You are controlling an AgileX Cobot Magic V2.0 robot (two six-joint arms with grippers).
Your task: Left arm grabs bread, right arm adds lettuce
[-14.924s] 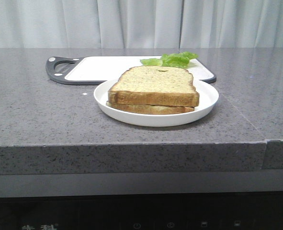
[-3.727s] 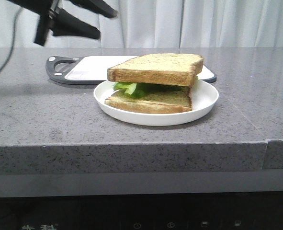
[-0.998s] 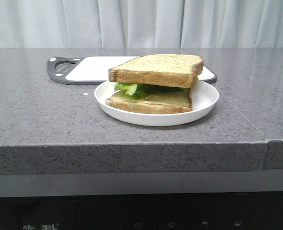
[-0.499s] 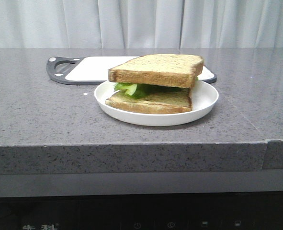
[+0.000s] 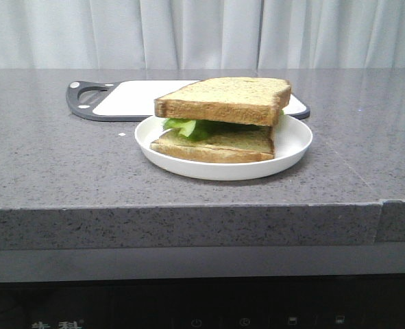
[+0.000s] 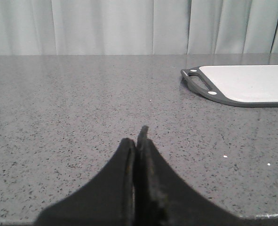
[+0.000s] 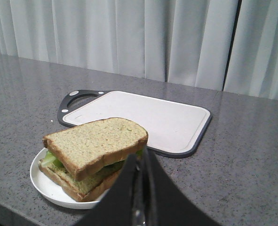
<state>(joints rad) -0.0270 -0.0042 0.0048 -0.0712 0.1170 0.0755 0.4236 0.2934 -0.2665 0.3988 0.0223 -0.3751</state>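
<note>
The thick bread slice (image 5: 224, 99) lies on top of the lettuce (image 5: 188, 127), which pokes out green at the left over the thinner bottom slice (image 5: 216, 145) on the white plate (image 5: 295, 140). The same stack shows in the right wrist view: bread (image 7: 95, 143), lettuce (image 7: 51, 158), plate (image 7: 47, 184). My right gripper (image 7: 141, 157) is shut and empty, pulled back from the sandwich. My left gripper (image 6: 138, 139) is shut and empty, low over bare counter well away from the plate. Neither arm shows in the front view.
A white cutting board with a dark rim and handle (image 5: 130, 98) lies behind the plate; it also shows in the left wrist view (image 6: 247, 84) and the right wrist view (image 7: 143, 115). The grey speckled counter's front edge (image 5: 188, 205) runs across the front view. Curtains hang behind.
Nothing has moved over the last second. Further back, the lettuce left the cutting board and now sits between the slices, and the left arm has left the front view.
</note>
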